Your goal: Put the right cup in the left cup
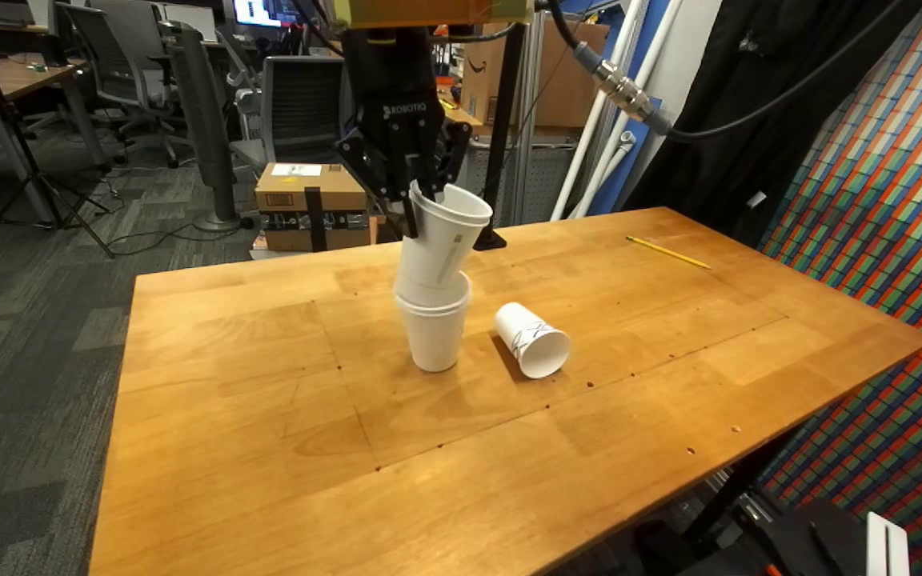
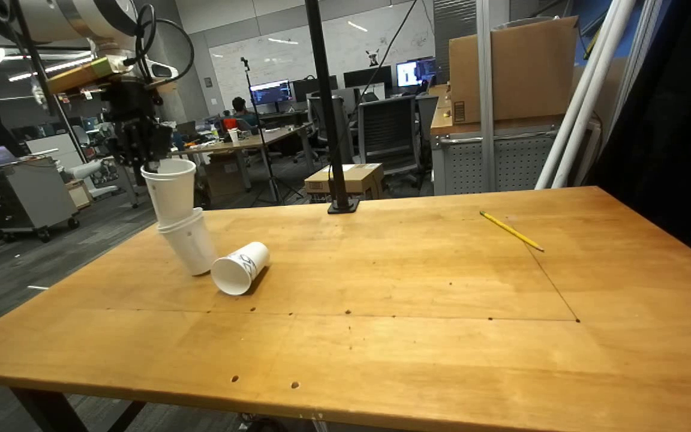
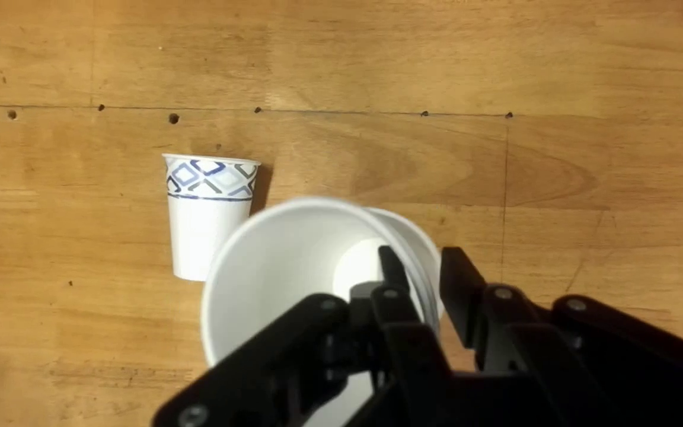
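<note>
The black end effector (image 3: 420,267) pinches the wall of the right cup (image 1: 435,252), smooth white tapered paper, from inside and out. The cup tilts beneath it, its doubled rim making it hard to tell whether two are nested. Under that stands the left cup (image 1: 435,342), round-mouthed and white, the upper base at its opening; how deep is hidden. Below the end effector and to one side, a diamond-banded cup (image 3: 206,231) lies near on the wood-grained table (image 1: 253,448), a yellow pencil (image 1: 667,251) well apart

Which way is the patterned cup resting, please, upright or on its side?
On its side: in both exterior views the patterned cup lies along the table, its open mouth facing sideways.
</note>
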